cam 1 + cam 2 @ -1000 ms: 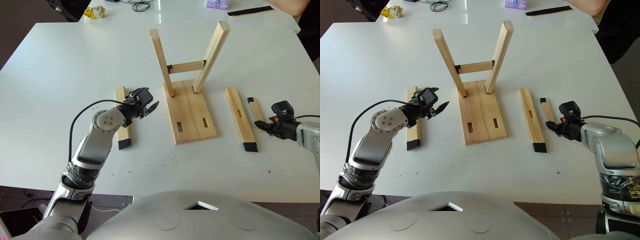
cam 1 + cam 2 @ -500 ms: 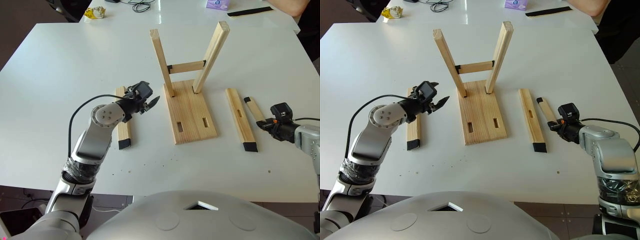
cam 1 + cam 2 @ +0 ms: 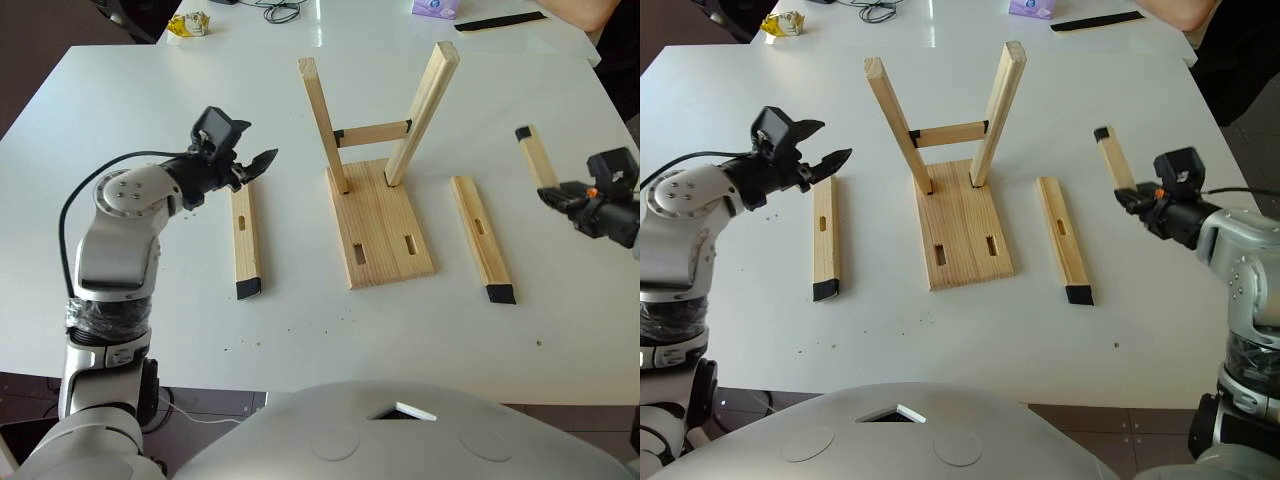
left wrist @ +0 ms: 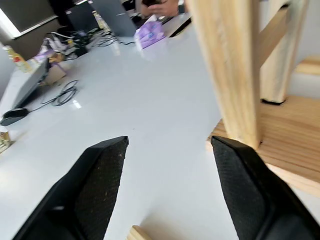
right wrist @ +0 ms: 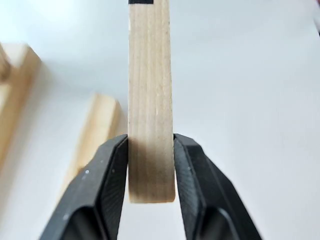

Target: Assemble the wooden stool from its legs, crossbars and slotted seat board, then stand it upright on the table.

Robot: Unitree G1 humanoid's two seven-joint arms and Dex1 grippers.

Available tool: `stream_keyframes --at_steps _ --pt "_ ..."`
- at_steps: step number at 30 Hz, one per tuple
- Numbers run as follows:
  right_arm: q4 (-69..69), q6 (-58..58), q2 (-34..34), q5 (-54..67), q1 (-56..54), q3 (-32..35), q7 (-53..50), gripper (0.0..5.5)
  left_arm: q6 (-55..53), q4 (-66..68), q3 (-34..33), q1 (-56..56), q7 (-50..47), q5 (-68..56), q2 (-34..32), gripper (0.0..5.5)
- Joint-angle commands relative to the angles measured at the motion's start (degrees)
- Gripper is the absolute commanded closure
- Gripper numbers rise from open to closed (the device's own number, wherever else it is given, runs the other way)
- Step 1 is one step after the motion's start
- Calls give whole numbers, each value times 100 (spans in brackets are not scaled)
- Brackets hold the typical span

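Left eye view gives you the white table (image 3: 120, 110), with the seat (image 3: 385, 245) lying flat near its middle. Two legs (image 3: 323, 120) stand in the seat's far slots. They lean apart toward the top and are joined partway up by a crossbar (image 3: 375, 133). The seat's two near slots show bare.

On either side of the seat you see a loose piece lying flat, black tip toward you. The left leg (image 3: 245, 235) lies a little apart from the seat, and the right leg (image 3: 480, 235) lies near its other edge.

Your right gripper (image 3: 553, 195) sits out beyond the right leg, pinching the near end of a second crossbar (image 3: 532, 155), whose black-tipped end points away from you. In the right wrist view its fingers (image 5: 107, 180) press on both faces of the wood. The far end clears the table.

Your left gripper (image 4: 170, 141) hovers past the far end of the left leg, beside the standing legs. Its fingers are spread, with nothing between them.

A yellow wrapper (image 3: 188, 24) and a black strip (image 3: 500, 22) lie at the table's far edge.
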State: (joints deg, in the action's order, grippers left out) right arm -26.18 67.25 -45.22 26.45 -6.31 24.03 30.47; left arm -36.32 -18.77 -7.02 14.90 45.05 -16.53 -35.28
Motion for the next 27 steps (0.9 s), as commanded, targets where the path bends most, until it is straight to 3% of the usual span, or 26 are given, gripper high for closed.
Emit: stream_keyframes --at_steps 1,4,10,16,27 --pt "-319 -162 6 997 -340 620 751 418 -1474 -423 -1004 479 1097 -2514 -412 242" --pt "-405 24 -135 1805 -512 802 1272 418 -2122 -421 -1377 823 1290 -3872 -504 242" --pt "-592 268 4 3414 -970 366 1771 418 -2588 -461 -1006 1263 292 -5396 246 242" --pt "-484 154 54 3994 -1352 -296 1671 418 -2576 -192 -538 1243 -243 -5658 636 242" --pt "-511 -108 197 4663 -1486 -654 1241 418 -2533 -35 -244 1181 -508 -5973 719 242"
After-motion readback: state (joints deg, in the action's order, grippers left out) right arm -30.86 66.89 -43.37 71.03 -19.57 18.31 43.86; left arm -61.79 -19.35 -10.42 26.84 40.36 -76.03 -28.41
